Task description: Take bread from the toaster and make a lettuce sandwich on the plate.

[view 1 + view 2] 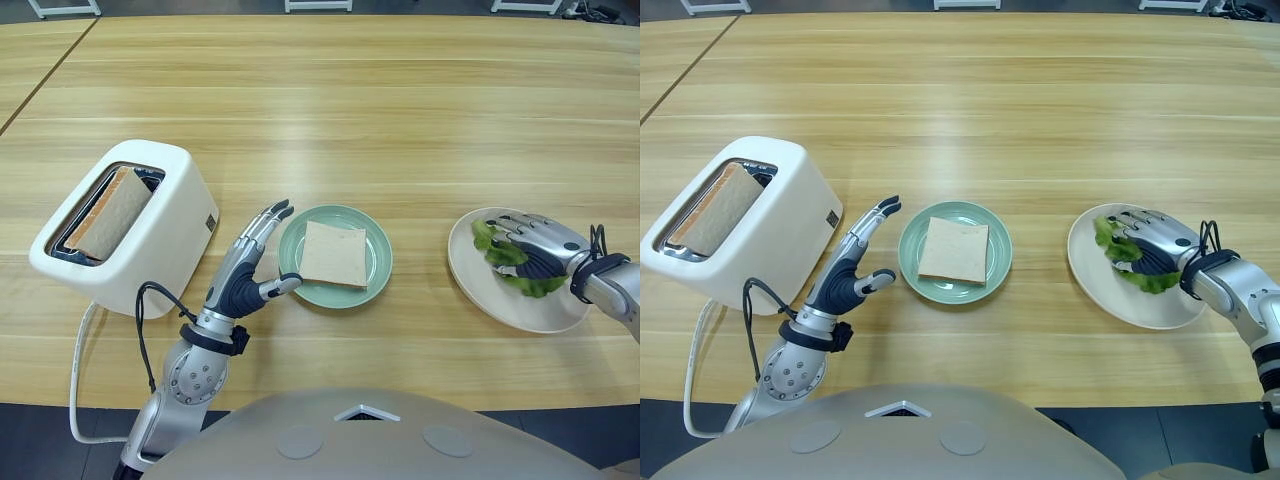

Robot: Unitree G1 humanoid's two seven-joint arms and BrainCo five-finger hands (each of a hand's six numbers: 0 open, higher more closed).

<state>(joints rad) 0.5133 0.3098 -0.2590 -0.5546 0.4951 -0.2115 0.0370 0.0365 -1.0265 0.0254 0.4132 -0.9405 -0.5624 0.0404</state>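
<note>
A white toaster (150, 225) stands at the left with one bread slice (110, 213) sticking out of its slot. Another bread slice (334, 254) lies flat on the green plate (380, 262) in the middle. My left hand (245, 270) is open between the toaster and the green plate, fingers stretched and holding nothing. At the right, a cream plate (480, 285) holds a green lettuce leaf (506, 255). My right hand (540, 246) lies over that leaf with its fingers stretched out over it.
The toaster's white cable (78, 380) runs down off the table's front edge at the left. The wooden table (380, 110) stretches far back behind the plates.
</note>
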